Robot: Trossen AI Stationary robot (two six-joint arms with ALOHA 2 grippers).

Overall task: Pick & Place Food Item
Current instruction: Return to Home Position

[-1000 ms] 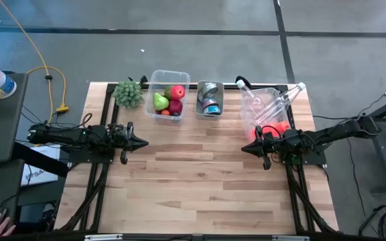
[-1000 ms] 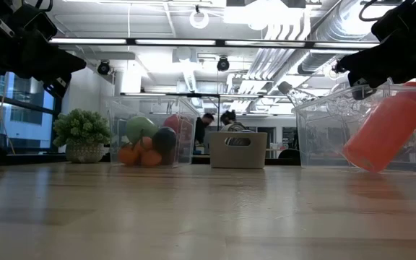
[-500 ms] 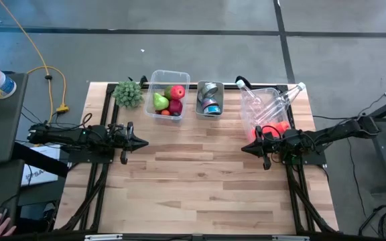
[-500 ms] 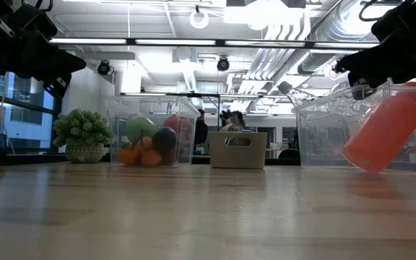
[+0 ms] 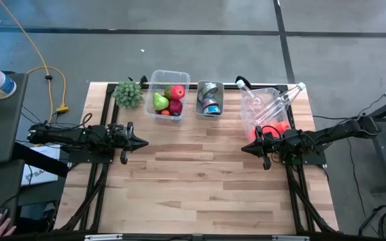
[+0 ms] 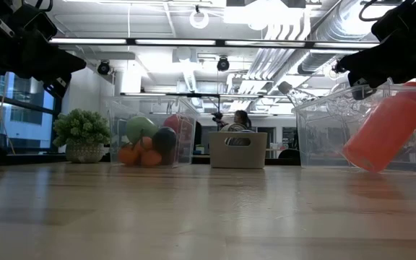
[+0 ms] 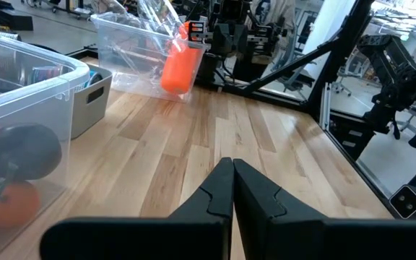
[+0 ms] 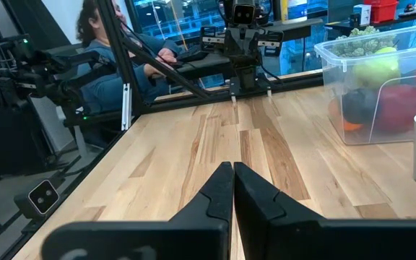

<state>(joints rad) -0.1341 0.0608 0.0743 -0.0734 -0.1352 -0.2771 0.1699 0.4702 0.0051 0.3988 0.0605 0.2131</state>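
Note:
A clear bin [image 5: 168, 94] at the table's far edge holds fruit: a green pear, red apples and small orange pieces; the low view shows the fruit [image 6: 149, 141] through its wall. My left gripper [image 5: 143, 142] hovers shut above the table's left side, pointing right, just near of that bin. My right gripper [image 5: 244, 148] hovers shut above the right side, pointing left. In each wrist view the fingers [image 7: 232, 173] [image 8: 232, 173] meet above bare wood.
A small grey bin [image 5: 210, 98] with cans stands right of the fruit bin. A larger clear bin [image 5: 267, 110] with clear bottles and an orange bottle [image 6: 383, 134] sits at the far right. A potted green plant [image 5: 129, 94] stands at the far left. A seated person [image 8: 110, 50] shows beyond the table.

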